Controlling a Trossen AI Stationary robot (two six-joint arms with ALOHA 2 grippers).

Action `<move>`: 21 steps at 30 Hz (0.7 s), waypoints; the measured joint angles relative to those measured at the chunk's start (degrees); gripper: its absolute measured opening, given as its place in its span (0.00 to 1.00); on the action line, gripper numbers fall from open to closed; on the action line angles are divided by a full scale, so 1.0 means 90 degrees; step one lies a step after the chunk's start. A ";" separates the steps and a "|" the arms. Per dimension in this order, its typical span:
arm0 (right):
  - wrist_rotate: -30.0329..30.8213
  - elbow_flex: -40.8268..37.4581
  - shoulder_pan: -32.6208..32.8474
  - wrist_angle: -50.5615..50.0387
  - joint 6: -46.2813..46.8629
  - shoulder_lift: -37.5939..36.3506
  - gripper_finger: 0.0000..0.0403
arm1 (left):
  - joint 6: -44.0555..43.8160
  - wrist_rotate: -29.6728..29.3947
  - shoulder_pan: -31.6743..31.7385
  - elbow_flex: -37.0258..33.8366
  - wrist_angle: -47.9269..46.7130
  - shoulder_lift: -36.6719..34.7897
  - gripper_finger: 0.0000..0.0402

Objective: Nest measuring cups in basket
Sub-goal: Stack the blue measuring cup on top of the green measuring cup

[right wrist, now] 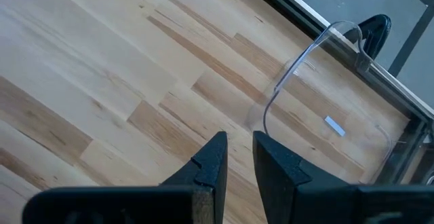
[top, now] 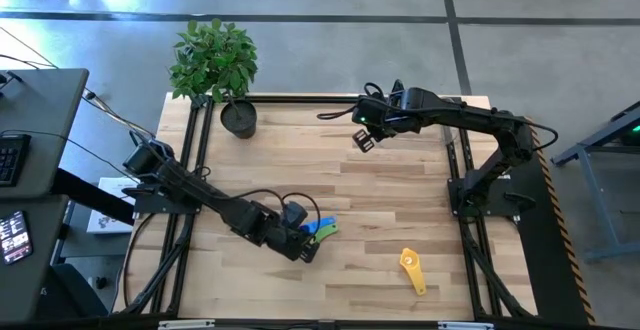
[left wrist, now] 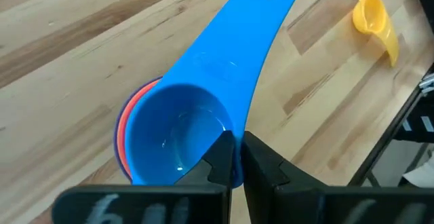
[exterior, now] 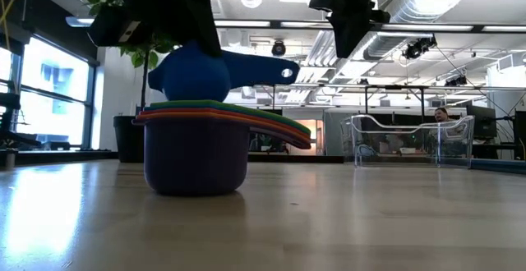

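Note:
My left gripper is shut on a blue measuring cup near the table's front, left of the middle. The cup's bowl sits at the top of a stack of nested cups. The stack's purple cup stands on the table, with orange, red and green rims above it. A yellow cup lies alone on the table to the right. The clear basket stands at the far right. My right gripper hangs high over the far half, open a little, with nothing between its fingers. My left gripper pinches the wall of the blue cup's bowl at its rim, beside where the handle joins. One finger is inside the bowl and one outside. The fingers slant down from the table's left. The handle sticks out about level; whether the bowl touches the stack I cannot tell.
A black plant pot with a green plant stands at the far left corner. A black frame runs along the table's sides. Bare wood lies between the stack and the basket.

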 joint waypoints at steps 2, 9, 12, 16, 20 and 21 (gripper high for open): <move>-0.0002 0.0000 0.0000 0.0002 0.0001 0.0000 0.16 | 0.0057 0.0002 0.0020 0.0000 -0.0064 0.0000 0.02; -0.0006 0.0000 0.0000 0.0005 0.0001 -0.0002 0.16 | 0.0229 0.0329 0.0153 0.0000 -0.0058 0.0000 0.03; -0.0006 0.0000 0.0000 0.0005 0.0001 -0.0002 0.16 | 0.0325 0.0452 0.0214 0.0000 -0.0057 0.0000 0.03; -0.0006 0.0000 0.0000 0.0005 -0.0019 -0.0002 0.16 | 0.0389 0.0452 0.0231 0.0000 -0.0057 0.0000 0.06; -0.0006 0.0000 0.0000 0.0005 -0.0019 -0.0002 0.16 | 0.0380 0.0547 0.0240 0.0000 -0.0055 0.0000 0.09; -0.0006 0.0000 0.0000 0.0005 -0.0019 -0.0002 0.16 | 0.0387 0.0602 0.0243 0.0000 -0.0055 0.0000 0.10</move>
